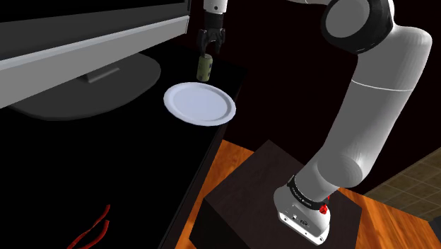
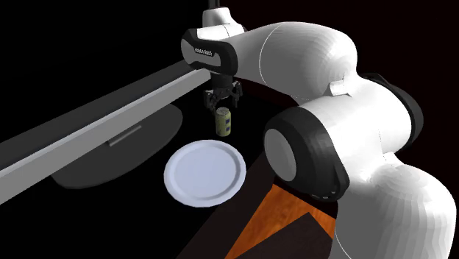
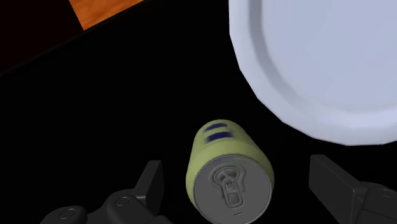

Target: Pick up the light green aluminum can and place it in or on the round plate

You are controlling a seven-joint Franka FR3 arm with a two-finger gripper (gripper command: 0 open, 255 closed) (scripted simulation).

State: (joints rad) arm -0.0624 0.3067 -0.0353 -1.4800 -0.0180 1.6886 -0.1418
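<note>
- Got the black claw (image 1: 210, 51) spread wide and pointing straight down, just past the far rim of the round white plate (image 1: 200, 103), on the side away from the stand.
- Fingers (image 3: 151, 186) parked either side of the can (image 3: 229, 175) with a gap on each side, so touching nothing and gripping nothing.
- Can itself: pale green with a couple of blue stripes and a silver pull-tab lid. Standing upright on the black tabletop (image 1: 106, 177), just beside the plate but not touching it.
- Nothing on the plate, just bare white.
- To the shoulder view's left of the plate, near it: the rounded grey foot of a monitor (image 1: 85, 88), with the screen slab running above.
- On the opposite side of the plate from the can, off the table edge: the dark box stand (image 1: 244, 194) with the white arm's base on it, over an orange wood floor (image 1: 233, 157).
- Well apart from the plate, way down at the shoulder view's lower left: some thin red strands (image 1: 95, 230). No clue what those are.
</note>
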